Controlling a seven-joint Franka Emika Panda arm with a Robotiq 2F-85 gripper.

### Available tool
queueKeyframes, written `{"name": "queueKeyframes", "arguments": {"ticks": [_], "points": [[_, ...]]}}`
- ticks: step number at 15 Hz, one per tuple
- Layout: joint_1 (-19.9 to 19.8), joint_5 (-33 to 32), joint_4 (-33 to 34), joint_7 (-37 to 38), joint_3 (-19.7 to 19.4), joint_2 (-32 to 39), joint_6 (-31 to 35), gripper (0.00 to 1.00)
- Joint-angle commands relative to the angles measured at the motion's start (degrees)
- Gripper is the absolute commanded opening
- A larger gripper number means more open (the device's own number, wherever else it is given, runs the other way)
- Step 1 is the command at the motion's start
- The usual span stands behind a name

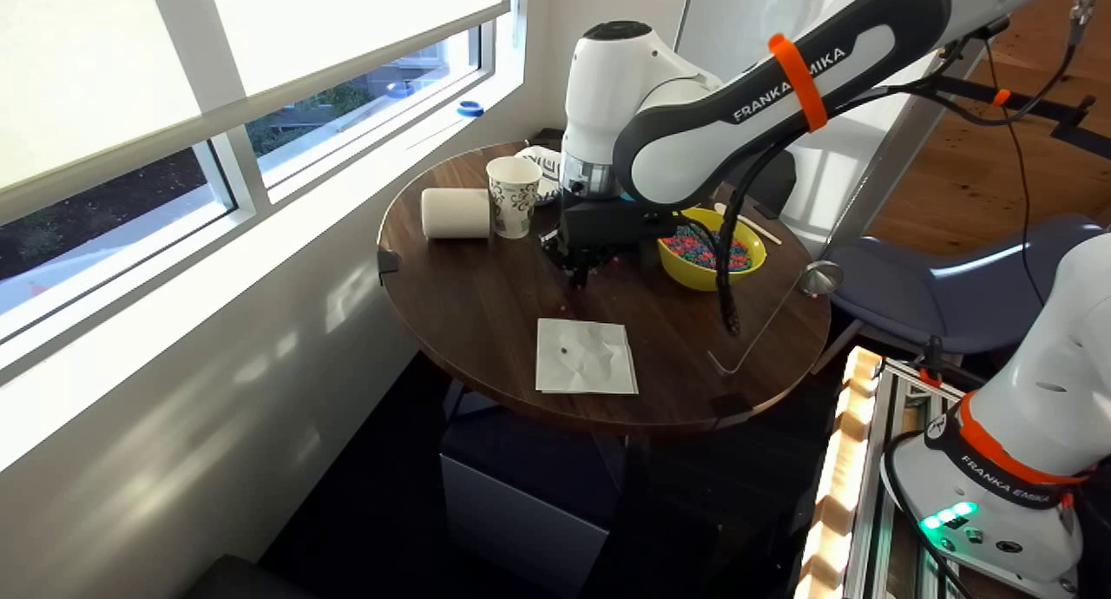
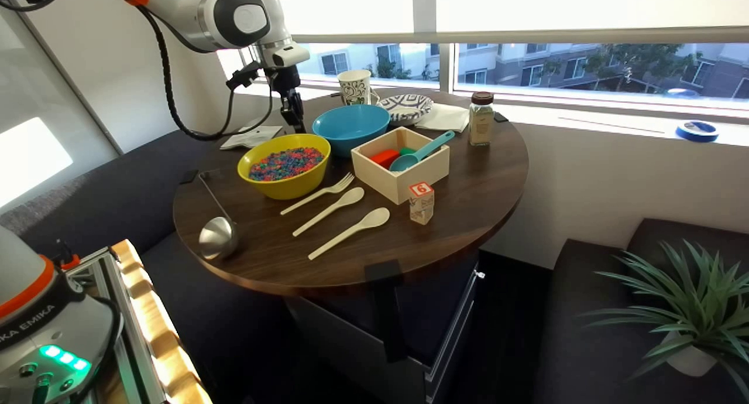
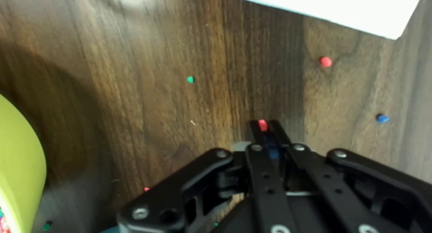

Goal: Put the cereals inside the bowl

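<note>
While the yellow bowl [image 2: 292, 188] holds cereals [image 2: 287, 164] and the wooden box [image 2: 379, 178] a teal scoop [image 2: 426, 149], we see the gripper [image 3: 265, 123], nearly closed, pinching a red bit [image 3: 262, 125].

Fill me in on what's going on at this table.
The robot's gripper is shut on a red piece of cereal, over the table near the yellow bowl. The bowl holds a heap of cereal, while a green piece and a blue piece lie loose on the table.

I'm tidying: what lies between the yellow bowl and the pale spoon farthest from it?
In an exterior view, a fork and another spoon lie between the yellow bowl and the farthest spoon.
</note>
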Motion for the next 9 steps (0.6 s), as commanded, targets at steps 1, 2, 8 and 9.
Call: {"name": "queueKeyframes", "arguments": {"ticks": [1,2,8,9], "points": [[0.9,-1.0,0.5,1.6,-0.6,0.8,-0.5,0.02],[1.0,-0.9,0.4,1.6,-0.5,0.5,-0.6,0.04],[1.5,-1.0,-1.8,1.9,-0.1,-5.3,-1.0,0.04],[1.6,-1.3,-2.3,2.2,0.0,-6.8,-1.1,0.04]]}}
